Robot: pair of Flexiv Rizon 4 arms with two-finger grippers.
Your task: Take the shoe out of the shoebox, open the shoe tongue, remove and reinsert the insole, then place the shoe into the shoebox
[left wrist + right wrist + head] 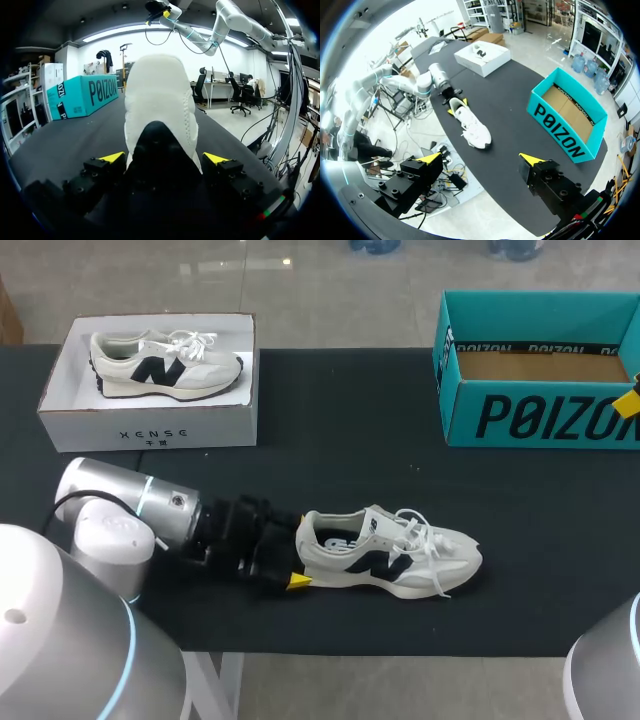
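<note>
Left fingers [114,157] flanking shoe [160,100] heel, not gripping

In the left wrist view the shoe's [159,105] heel fills the space ahead of the left pincer [163,159], hiding toe and laces; whether the pincer grips it cannot be told. The teal shoebox [540,370], at the bench's [330,410] far right corner, is cut off.

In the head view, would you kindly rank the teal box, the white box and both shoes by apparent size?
1. teal box and white box: about alike; the teal one is cut off at the edge.
2. shoe on the table.
3. shoe in the white box: slightly smaller, though farther away.
</note>
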